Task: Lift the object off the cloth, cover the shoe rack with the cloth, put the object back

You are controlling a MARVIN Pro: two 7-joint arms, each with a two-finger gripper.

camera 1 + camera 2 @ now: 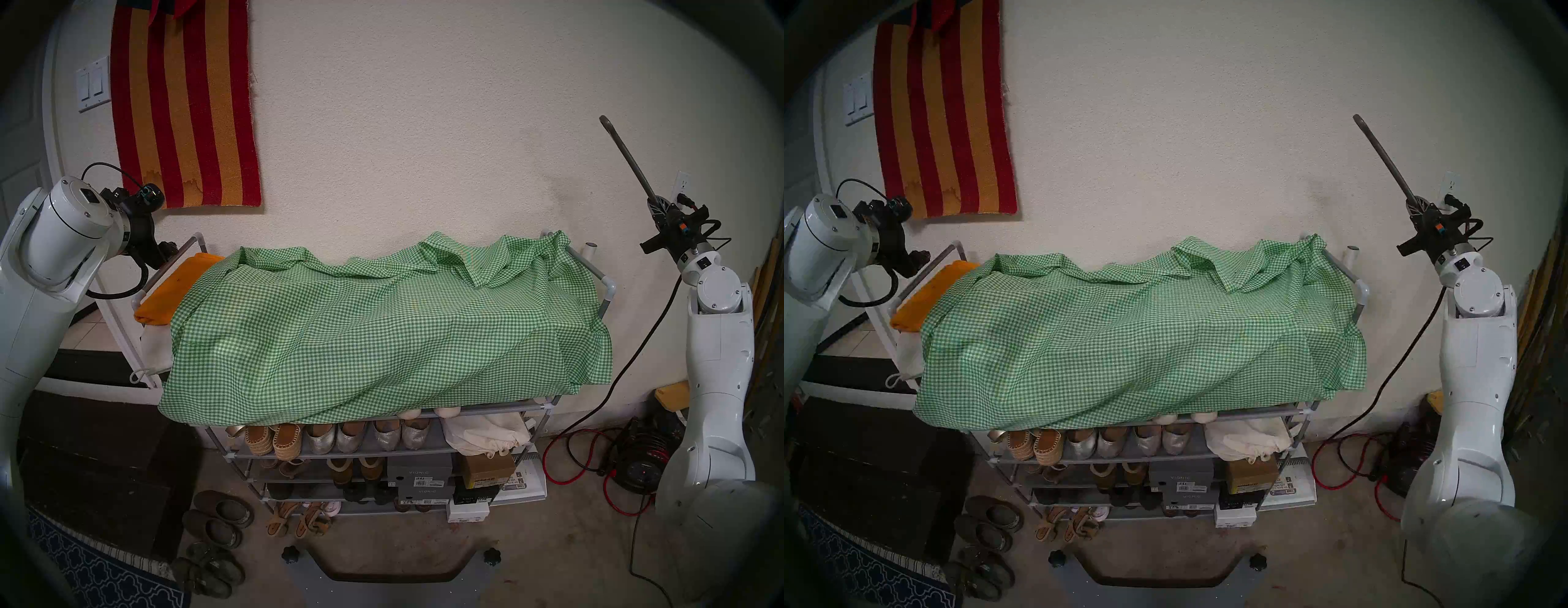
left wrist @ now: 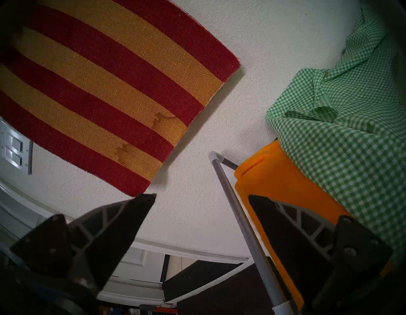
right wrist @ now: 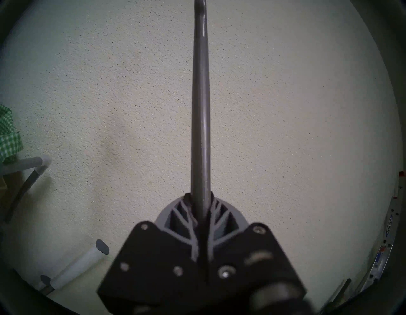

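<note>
head pair: high, facing rack [image 1: 606, 293] front | left wrist: close, rack's left end | right wrist: faces wall

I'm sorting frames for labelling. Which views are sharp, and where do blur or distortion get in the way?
Head views: sharp; fisheye bows the shoe rack, rim dark. Left wrist: crisp on the cloth, the open left gripper in shadow. Right wrist: soft; the right gripper blurs at the bottom, the metal bar dim.
</note>
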